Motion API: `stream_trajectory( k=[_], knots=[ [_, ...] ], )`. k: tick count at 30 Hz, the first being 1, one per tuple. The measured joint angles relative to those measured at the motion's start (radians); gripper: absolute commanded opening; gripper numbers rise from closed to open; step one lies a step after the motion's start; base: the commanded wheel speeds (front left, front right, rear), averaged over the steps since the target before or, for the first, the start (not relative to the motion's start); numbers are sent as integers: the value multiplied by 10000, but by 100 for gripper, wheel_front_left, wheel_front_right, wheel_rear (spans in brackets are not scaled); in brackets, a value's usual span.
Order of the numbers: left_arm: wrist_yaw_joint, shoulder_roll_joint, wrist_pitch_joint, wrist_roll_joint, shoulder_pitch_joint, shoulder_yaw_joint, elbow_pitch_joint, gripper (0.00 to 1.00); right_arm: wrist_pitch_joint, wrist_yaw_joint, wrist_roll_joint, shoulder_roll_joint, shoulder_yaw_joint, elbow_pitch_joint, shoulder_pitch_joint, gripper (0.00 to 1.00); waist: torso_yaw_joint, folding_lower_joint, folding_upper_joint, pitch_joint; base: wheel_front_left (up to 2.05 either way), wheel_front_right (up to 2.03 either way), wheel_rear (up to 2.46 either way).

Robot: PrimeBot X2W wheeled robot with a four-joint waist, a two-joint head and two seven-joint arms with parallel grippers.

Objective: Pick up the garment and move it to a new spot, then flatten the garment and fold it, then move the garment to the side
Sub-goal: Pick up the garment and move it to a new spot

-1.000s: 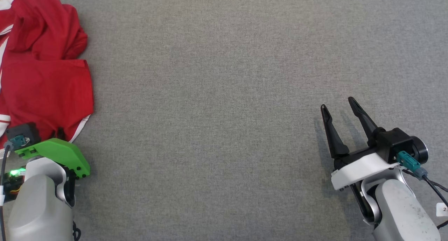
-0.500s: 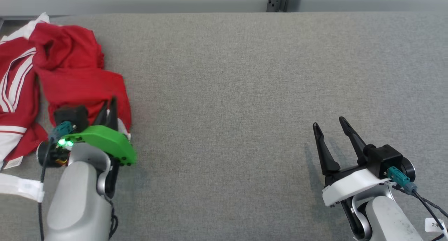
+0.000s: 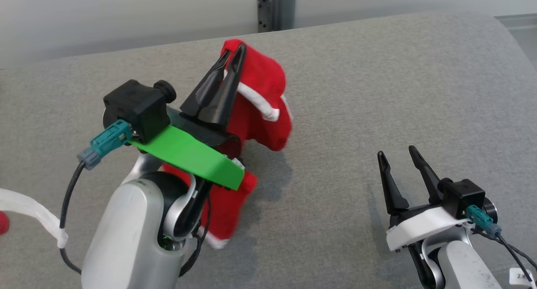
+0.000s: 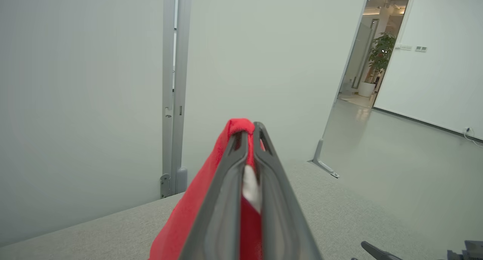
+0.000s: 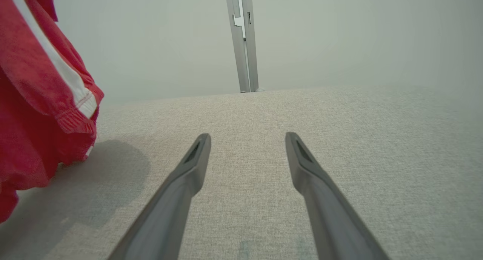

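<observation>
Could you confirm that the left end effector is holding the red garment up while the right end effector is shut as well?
Not quite: the right end effector is open, as the right wrist view shows. The left end effector does hold the red garment up.

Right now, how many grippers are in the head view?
2. Left gripper, raised left of centre, shut on the garment; right gripper, open, lower right above the grey surface.
</observation>
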Motion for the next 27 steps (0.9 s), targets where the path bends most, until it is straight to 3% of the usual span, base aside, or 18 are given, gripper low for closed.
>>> stream_trajectory(
  k=[4, 8, 13, 18, 22, 27],
  knots=[
    [301, -105, 301, -219, -260, -562, -779, 0, 0, 0, 31, 69, -8, -21, 12, 100, -642, 0, 0, -14, 0, 0, 0],
    [637, -138, 345, -284, -344, -1011, -711, 0, 0, 0, 107, 151, -38, -35, 10, 100, -1317, 0, 0, 50, 0, 0, 0],
    [976, -79, 251, 59, 11, -1317, 1053, 0, 0, 0, 151, 196, -211, -36, 12, 100, -2100, 0, 0, 206, 0, 0, 0],
    [1011, 249, 36, 393, 550, -1670, 4006, 0, 0, 0, 221, 209, -268, -29, 105, 100, -2695, 0, 0, 431, 0, 0, 0],
    [890, 132, -357, 343, 633, -1908, 5647, 0, 0, -2, 349, 213, -267, -21, 122, 100, -2936, 0, 0, 625, 0, 0, 0],
    [782, -23, -917, 119, 409, -1994, 6683, 0, 0, 0, 345, 215, -303, 2, 113, 100, -2903, 0, 0, 722, 0, 0, 0]
  ],
)
